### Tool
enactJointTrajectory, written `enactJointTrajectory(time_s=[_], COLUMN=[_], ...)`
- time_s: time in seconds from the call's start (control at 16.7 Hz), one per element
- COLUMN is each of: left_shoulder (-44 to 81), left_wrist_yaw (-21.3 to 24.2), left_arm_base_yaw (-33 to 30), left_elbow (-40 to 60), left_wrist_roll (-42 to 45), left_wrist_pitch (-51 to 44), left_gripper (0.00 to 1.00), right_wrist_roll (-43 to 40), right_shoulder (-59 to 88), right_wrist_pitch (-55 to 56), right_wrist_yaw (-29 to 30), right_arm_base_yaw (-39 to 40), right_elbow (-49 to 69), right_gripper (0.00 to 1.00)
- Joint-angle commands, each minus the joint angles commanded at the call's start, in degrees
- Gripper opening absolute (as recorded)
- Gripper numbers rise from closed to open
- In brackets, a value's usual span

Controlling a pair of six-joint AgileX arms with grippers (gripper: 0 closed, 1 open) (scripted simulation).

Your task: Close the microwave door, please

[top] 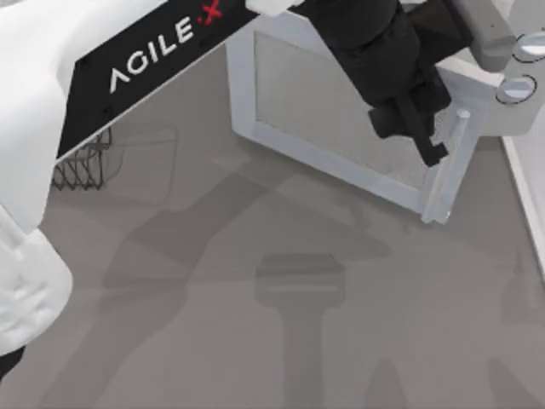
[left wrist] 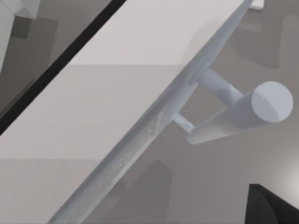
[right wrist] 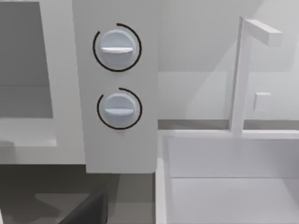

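Door: the large flat white microwave door [top: 341, 128] with grey translucent window is standing swung open from the big white box microwave [right wrist: 119, 154].
Left claw: the black left claw [top: 415, 128] is hovering over the door's window, just beside the pale silver-blue bar handle [left wrist: 243, 112]; I cannot tell whether it is spread.
Handling: judged stiff, hinged, light; pushing the flat panel near the handle should suit.
Count: one door, one handle, two round silver-blue knobs [right wrist: 117, 45], one dark wire rack [top: 85, 162].

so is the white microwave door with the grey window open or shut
Open: the white, grey-windowed microwave door is swung out over the table, and the right wrist view shows the pale cavity exposed.
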Motion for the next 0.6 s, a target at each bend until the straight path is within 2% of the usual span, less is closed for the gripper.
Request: enactJointTrajectory(time_s=[0.6], left_shoulder=[5.59], left_wrist_yaw=[-0.21], left_arm_base_yaw=[-2.02], left_elbow=[6.90], left_wrist_roll=[-1.80], left_wrist_pitch=[-3.68], left_gripper=[0.00], right_wrist_roll=[0.00], right_shoulder=[0.00], right_wrist_pitch=[0.00], right_wrist_yaw=[0.00], right_arm_base_yaw=[0.00], right_elbow=[0.00], right_gripper=[1.00])
